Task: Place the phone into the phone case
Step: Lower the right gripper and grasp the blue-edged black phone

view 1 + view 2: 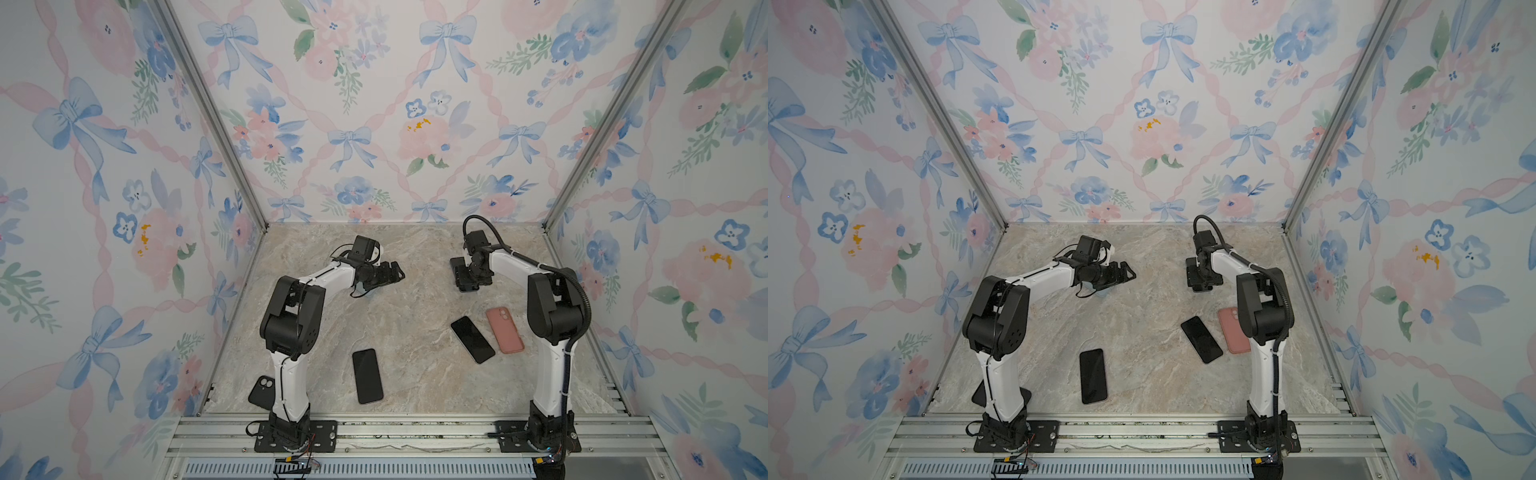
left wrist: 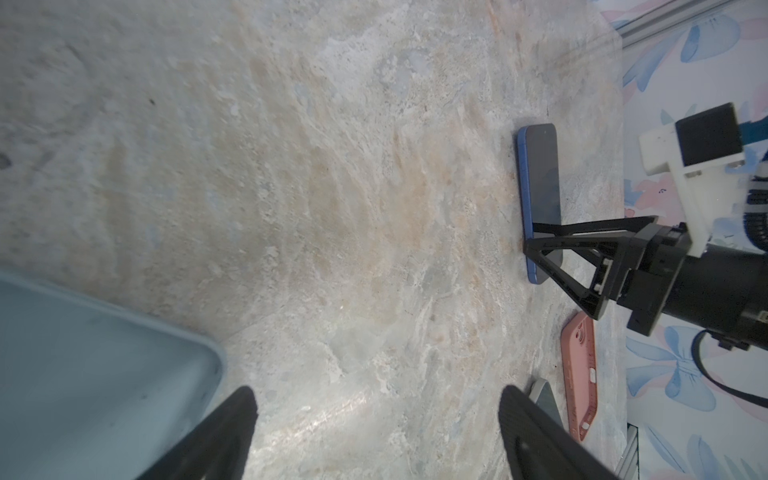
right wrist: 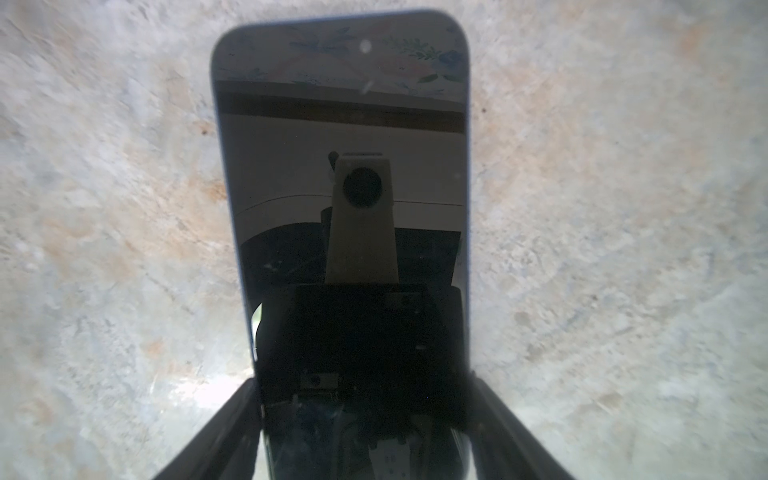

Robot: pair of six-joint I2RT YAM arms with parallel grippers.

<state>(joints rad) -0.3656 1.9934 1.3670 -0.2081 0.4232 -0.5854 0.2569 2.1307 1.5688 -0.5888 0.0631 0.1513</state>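
Observation:
A phone (image 3: 340,208) with a dark screen and blue edges lies flat on the marble table. My right gripper (image 3: 365,415) points down over one end of it, and its fingers (image 3: 232,419) press against both long edges. The left wrist view shows the same phone (image 2: 540,187) with that gripper (image 2: 552,253) straddling it. A pale blue phone case (image 2: 83,374) lies close beside my left gripper (image 2: 376,432), which is open with only bare table between its fingers. In both top views the left gripper (image 1: 397,273) hides most of the case (image 1: 373,293).
A pink case (image 1: 505,330) and a black phone (image 1: 472,339) lie by the right arm's base. Another black phone (image 1: 367,376) lies at the front middle. A black case (image 1: 262,392) sits behind the left arm's base. Patterned walls enclose the table (image 1: 415,316).

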